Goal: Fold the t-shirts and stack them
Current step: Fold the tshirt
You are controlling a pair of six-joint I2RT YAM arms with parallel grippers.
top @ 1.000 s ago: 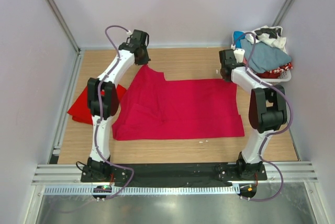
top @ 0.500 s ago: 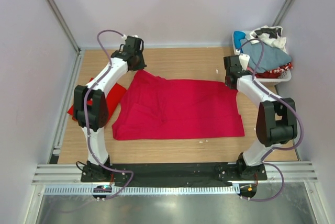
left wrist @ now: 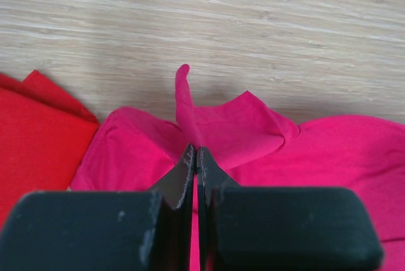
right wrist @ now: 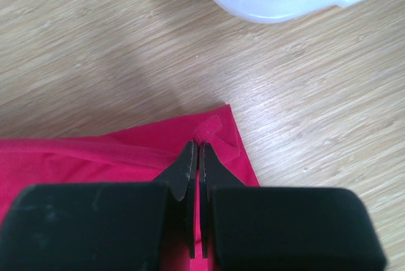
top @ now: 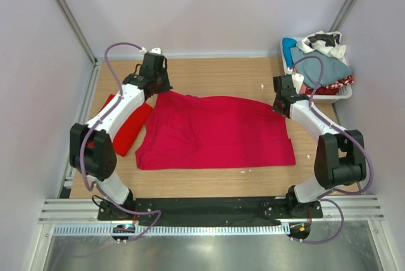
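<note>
**DESK:** Where is the shirt, and who has it?

**PHOTOGRAPHER:** The crimson t-shirt (top: 215,133) lies spread across the table (top: 221,71), held at both ends of its far edge. The left gripper (left wrist: 195,154) has its jaws pressed together on the far-left corner, with a ridge of cloth standing up just ahead of the tips. The right gripper (right wrist: 195,149) pinches the far-right corner, a small tab of hem puckered at its tips.

**DESK:** Why hold it there?

**PHOTOGRAPHER:** By my reading, matched corner grips let the arms carry the far edge toward the near one in a single even fold. One grip alone would likely drag the cloth askew. The scarlet tee (top: 123,122), already folded, lies just to the left of the left jaws, probably as the base of the stack.

**DESK:** What do the wrist views add?

**PHOTOGRAPHER:** From above, the arms hide the fingertips, so the grip cannot be read there. The wrist cameras show both pairs of jaws closed on fabric. The right wrist also catches the white rim of the basket (right wrist: 278,6) beyond its jaws. Only the overhead takes in the whole shirt, wrinkled on its left half, and the clothes heaped in that basket
</note>
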